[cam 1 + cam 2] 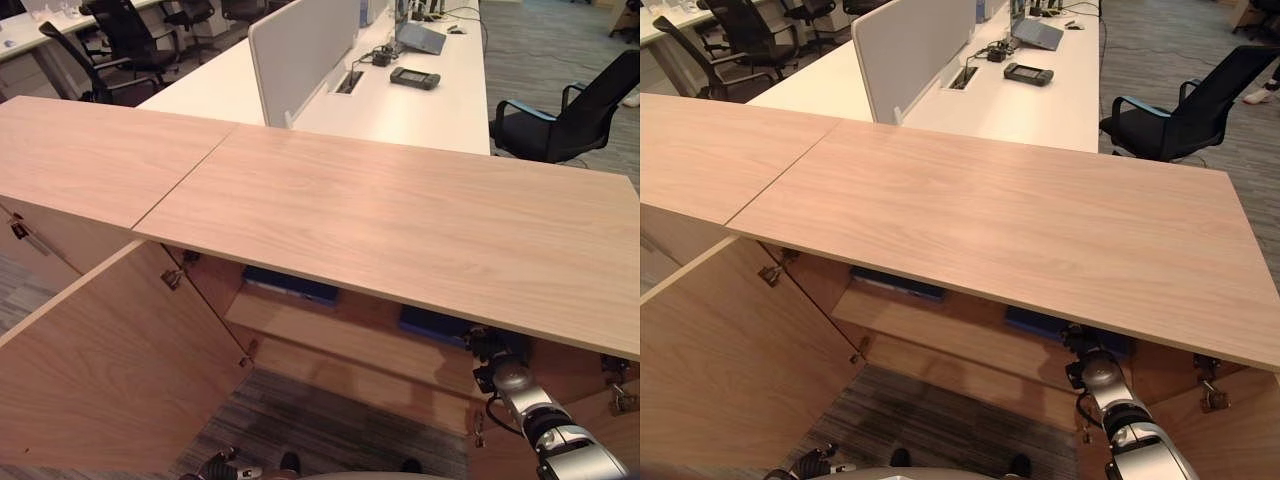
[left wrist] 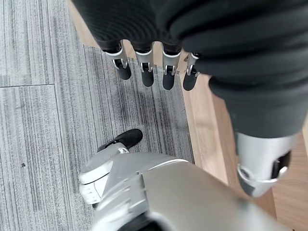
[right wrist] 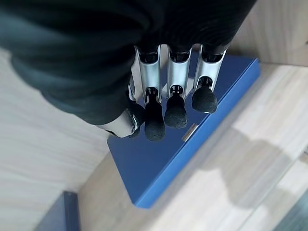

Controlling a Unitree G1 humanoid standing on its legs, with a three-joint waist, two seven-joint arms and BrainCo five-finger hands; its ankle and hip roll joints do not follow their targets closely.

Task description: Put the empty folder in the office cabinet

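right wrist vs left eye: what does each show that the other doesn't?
Right wrist view: the right hand, fingers curled, tips over the flat blue folder lying on the cabinet shelf.

Left eye view: the cabinet top, the open door, a second blue folder further left, the desks and chairs behind.

Both: the blue folder on the shelf.

Both hands: silver fingers (image 3: 177,77), dark rounded tips, dark ribbed covers; right arm (image 1: 560,435) silver-grey, black-ringed segments.
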